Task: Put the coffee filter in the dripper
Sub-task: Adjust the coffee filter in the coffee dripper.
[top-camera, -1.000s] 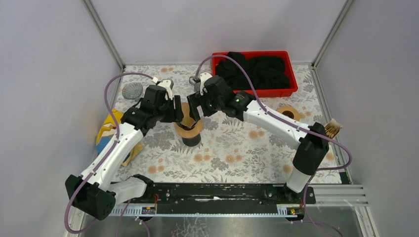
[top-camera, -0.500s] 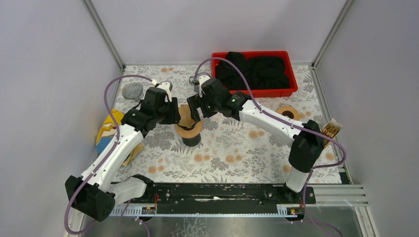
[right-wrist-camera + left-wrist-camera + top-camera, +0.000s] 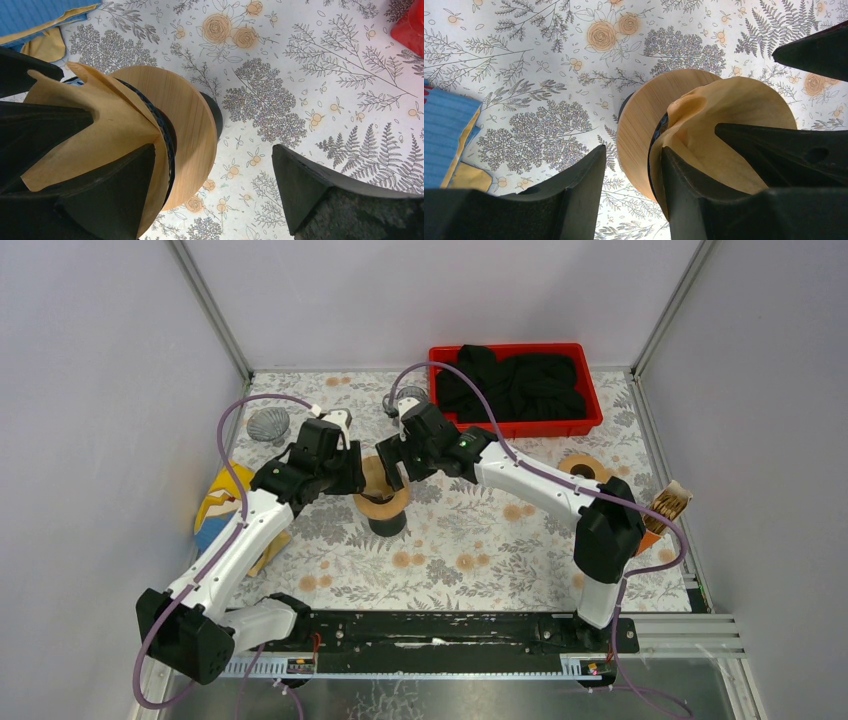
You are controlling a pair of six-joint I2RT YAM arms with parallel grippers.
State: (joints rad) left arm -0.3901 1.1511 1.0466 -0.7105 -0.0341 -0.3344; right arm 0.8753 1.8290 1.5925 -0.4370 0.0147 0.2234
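The dripper (image 3: 384, 508) is a black cone with a round wooden collar, standing mid-table. The tan paper coffee filter (image 3: 374, 476) sits in its mouth, rim creased and standing above the collar. It also shows in the left wrist view (image 3: 729, 107) and the right wrist view (image 3: 100, 125). My left gripper (image 3: 352, 472) (image 3: 634, 150) is half shut, one finger inside the filter and one outside the collar (image 3: 644, 115). My right gripper (image 3: 392, 464) (image 3: 214, 147) is wide open, one finger inside the filter, the other over bare table.
A red bin (image 3: 592, 426) of black cloth stands at the back right. A blue and yellow item (image 3: 214, 506) lies at the left edge, a grey ridged object (image 3: 267, 423) behind it. A wooden ring (image 3: 583, 467) and a stack of filters (image 3: 668, 502) lie right.
My right gripper has come down a little over the dripper. My left gripper has stayed almost in place. The filter stays in the dripper's mouth.
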